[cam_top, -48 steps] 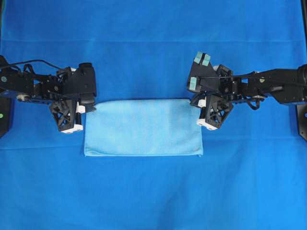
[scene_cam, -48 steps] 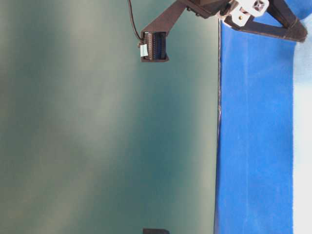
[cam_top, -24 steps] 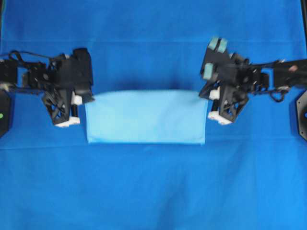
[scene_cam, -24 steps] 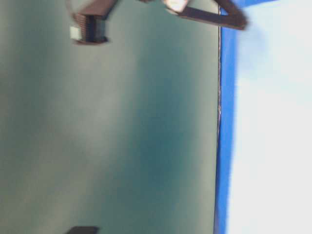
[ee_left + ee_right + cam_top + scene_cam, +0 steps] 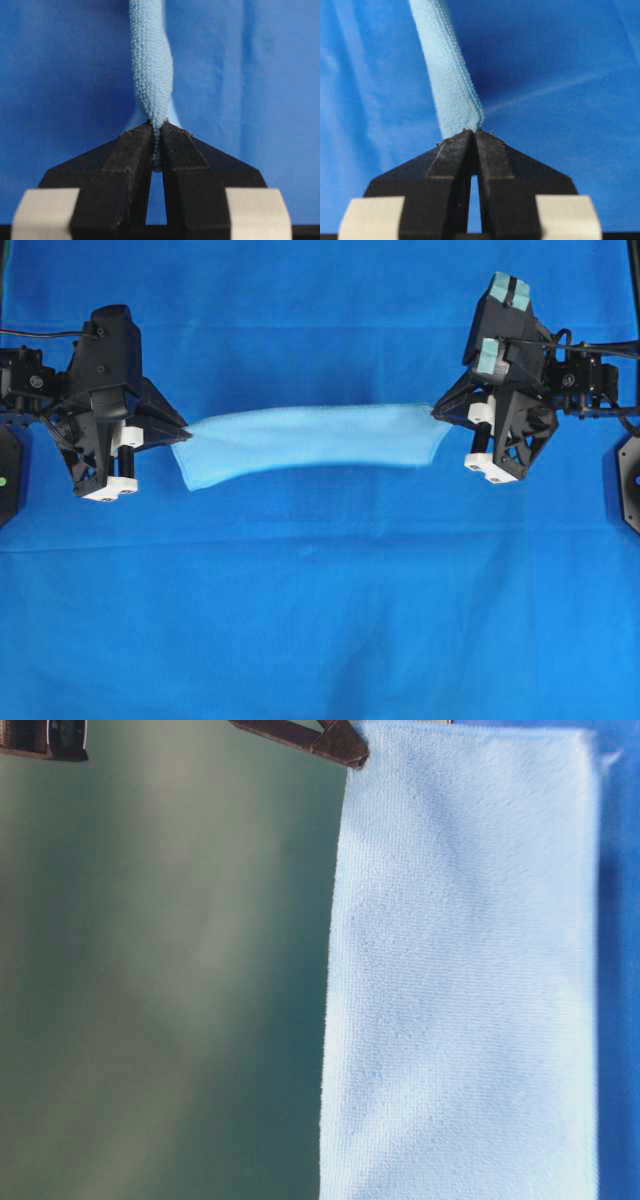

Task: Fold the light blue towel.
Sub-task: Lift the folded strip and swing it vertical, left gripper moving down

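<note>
The towel (image 5: 310, 443) hangs in the air between the two grippers, above the blue sheet (image 5: 320, 620) that covers the table. It is folded double and sags a little in the middle, so from above it looks like a narrow curved band. The left gripper (image 5: 182, 436) is clamped on its left end, and the right gripper (image 5: 437, 412) is clamped on its right end. In both wrist views the black fingers (image 5: 132, 150) are pressed together on the folded edge of the cloth. In the table-level view the towel fills the right side as a flat pale panel.
</note>
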Available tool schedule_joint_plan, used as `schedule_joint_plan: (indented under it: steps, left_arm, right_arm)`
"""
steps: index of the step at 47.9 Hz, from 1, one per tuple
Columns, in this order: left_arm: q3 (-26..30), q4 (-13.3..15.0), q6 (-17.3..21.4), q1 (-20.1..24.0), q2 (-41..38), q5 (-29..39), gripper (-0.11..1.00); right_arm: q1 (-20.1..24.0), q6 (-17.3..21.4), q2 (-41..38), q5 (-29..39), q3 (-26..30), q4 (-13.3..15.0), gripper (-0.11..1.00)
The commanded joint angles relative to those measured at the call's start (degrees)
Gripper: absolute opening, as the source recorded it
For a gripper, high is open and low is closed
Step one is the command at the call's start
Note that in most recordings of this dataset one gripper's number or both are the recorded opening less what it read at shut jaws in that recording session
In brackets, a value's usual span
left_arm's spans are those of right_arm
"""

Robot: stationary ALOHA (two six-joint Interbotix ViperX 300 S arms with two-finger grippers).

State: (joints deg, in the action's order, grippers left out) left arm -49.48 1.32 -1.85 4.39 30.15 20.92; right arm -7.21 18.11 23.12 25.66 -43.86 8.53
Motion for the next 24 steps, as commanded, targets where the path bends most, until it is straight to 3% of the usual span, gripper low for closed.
schedule_joint_plan:
  steps: [1,12,24]
  left_arm:
    - [1.1,0.0,-0.2,-0.9,0.0,-0.6,0.04]
    - [4.0,0.1,-2.4,-7.7,-5.3,-5.9,0.04]
    - [12.2,0.0,-1.6,-13.6,-15.3,-11.9,0.04]
  right_arm:
    - [-1.6,0.3,-0.7,-0.7,1.7,1.2,0.02]
    - [-8.4,0.2,-5.6,-4.9,4.2,5.6,0.02]
    - [-14.5,-0.6,-11.8,-8.5,10.6,10.8,0.02]
